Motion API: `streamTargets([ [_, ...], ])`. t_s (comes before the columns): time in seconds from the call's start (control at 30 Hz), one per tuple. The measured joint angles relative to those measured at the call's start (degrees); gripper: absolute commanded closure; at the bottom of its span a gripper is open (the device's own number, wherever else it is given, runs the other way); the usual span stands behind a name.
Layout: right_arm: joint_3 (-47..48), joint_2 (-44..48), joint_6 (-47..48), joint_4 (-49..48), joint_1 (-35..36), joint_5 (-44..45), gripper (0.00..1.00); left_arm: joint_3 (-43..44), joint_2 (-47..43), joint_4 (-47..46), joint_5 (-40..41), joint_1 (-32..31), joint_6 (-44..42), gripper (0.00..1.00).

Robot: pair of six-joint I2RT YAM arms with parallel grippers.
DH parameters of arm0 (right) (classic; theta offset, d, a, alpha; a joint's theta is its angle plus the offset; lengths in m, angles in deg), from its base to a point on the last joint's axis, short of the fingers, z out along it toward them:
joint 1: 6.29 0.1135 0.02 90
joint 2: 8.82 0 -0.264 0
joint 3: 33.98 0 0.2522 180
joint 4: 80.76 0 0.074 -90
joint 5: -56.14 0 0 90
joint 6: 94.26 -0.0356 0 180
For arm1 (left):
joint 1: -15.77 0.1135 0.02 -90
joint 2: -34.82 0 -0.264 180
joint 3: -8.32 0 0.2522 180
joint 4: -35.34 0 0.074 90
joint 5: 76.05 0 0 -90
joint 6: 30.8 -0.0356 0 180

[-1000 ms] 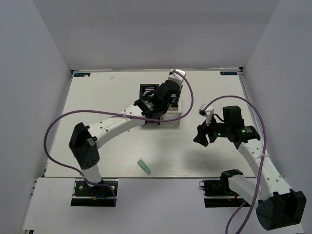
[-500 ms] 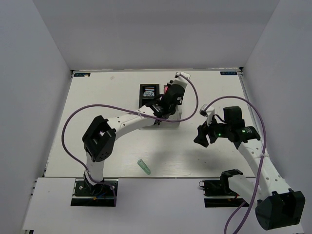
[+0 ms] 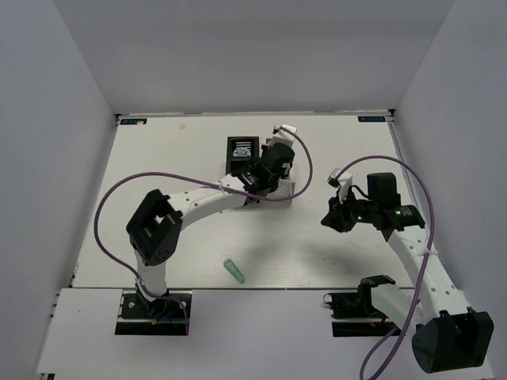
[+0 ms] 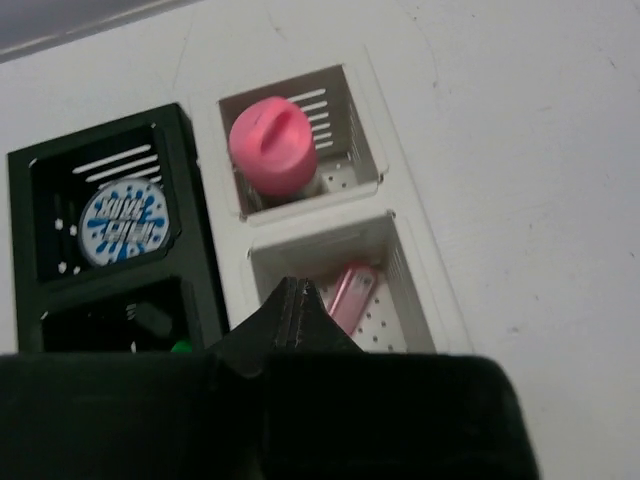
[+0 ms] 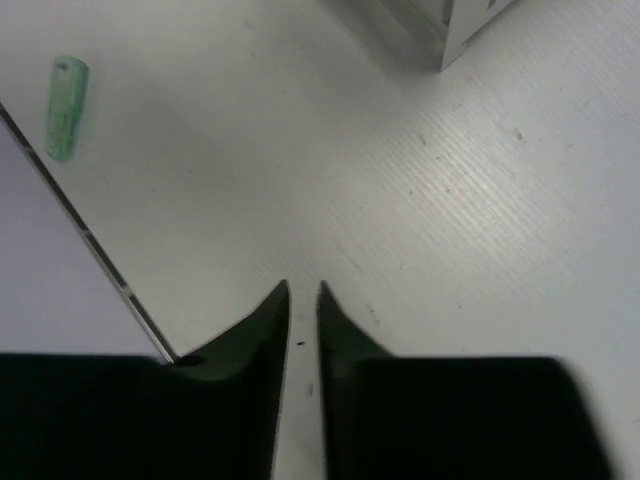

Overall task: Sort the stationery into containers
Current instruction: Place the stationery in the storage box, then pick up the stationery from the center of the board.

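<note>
My left gripper [image 4: 296, 290] [image 3: 268, 170] is shut with nothing in it, hovering over the near compartment of the white container [image 4: 400, 200] [image 3: 287, 188]. A pink capsule [image 4: 350, 292] lies in that compartment. The pink-capped tube [image 4: 272, 145] stands in the far one. Beside it, the black container [image 4: 195, 200] [image 3: 242, 150] holds the blue round roll [image 4: 120, 222], with a bit of green [image 4: 180, 346] in its near slot. A green capsule [image 3: 234, 271] [image 5: 67, 120] lies on the table near the front edge. My right gripper [image 5: 303, 288] [image 3: 329, 220] hangs over bare table, its jaws almost together and empty.
The table's front edge [image 5: 90, 240] runs diagonally at the left of the right wrist view, close to the green capsule. A corner of the white container [image 5: 470, 20] shows at the top of that view. Purple cables loop over both arms.
My left gripper's jaws have closed above the white container and its arm has shifted slightly. The right gripper's jaws have come together from wide apart; that arm moved a little.
</note>
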State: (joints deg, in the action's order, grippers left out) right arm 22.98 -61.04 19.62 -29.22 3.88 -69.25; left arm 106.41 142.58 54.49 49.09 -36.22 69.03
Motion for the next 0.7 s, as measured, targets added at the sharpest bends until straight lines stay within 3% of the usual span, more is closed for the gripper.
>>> streamTargets([
  [0.03, 0.0, 0.0, 0.2, 0.1, -0.2, -0.2, 1.0, -0.7, -1.4, 1.5, 0.1, -0.3, 0.9, 1.0],
  [0.1, 0.0, 0.0, -0.7, 0.4, -0.6, -0.5, 1.0, -1.5, -5.7, 8.1, 0.7, -1.6, 4.6, 0.98],
  [0.13, 0.0, 0.0, -1.0, 0.6, -0.9, -0.6, 0.82, -1.4, -8.0, 11.7, 1.2, -2.3, 8.3, 0.84],
  [0.17, 0.0, 0.0, -1.4, 0.7, -1.0, -0.7, 0.5, -1.4, -10.7, 16.8, 1.6, -2.9, 12.5, 0.66],
  [0.2, 0.0, -0.1, -1.7, 1.0, -1.2, -0.9, 0.1, -1.4, -13.8, 22.6, 2.0, -3.8, 16.8, 0.51],
  [0.3, 0.0, -1.1, -1.5, 1.3, -1.2, -1.5, 0.1, -3.9, -22.9, 37.6, 2.7, -5.7, 34.2, 0.37],
  [0.33, 0.0, -1.6, -1.6, 1.4, -1.3, -1.8, 0.11, -6.1, -25.6, 41.1, 2.3, -6.0, 39.1, 0.33],
  [0.37, 0.0, -2.1, -1.6, 1.5, -1.3, -2.1, 0.22, -9.9, -29.0, 44.1, 1.6, -5.9, 44.8, 0.31],
  [0.4, 0.0, -2.6, -1.6, 1.6, -1.4, -2.1, 0.51, -13.4, -31.3, 47.1, 0.5, -5.9, 48.9, 0.27],
  [0.43, 0.0, -3.2, -1.6, 1.5, -1.4, -2.1, 1.0, -17.9, -33.3, 49.2, -0.8, -5.8, 52.8, 0.24],
  [0.53, 0.2, -5.4, -3.0, 1.8, -1.5, -1.7, 1.0, -30.9, -34.3, 52.3, -5.5, -5.2, 61.6, 0.23],
  [0.6, 0.2, -6.8, -3.8, 1.8, -1.5, -0.8, 0.94, -37.3, -32.5, 52.5, -9.0, -5.1, 65.8, 0.23],
  [0.7, 0.2, -7.4, -4.4, 1.9, -1.5, 0.5, 0.9, -40.4, -30.5, 52.0, -13.0, -5.1, 69.5, 0.23],
])
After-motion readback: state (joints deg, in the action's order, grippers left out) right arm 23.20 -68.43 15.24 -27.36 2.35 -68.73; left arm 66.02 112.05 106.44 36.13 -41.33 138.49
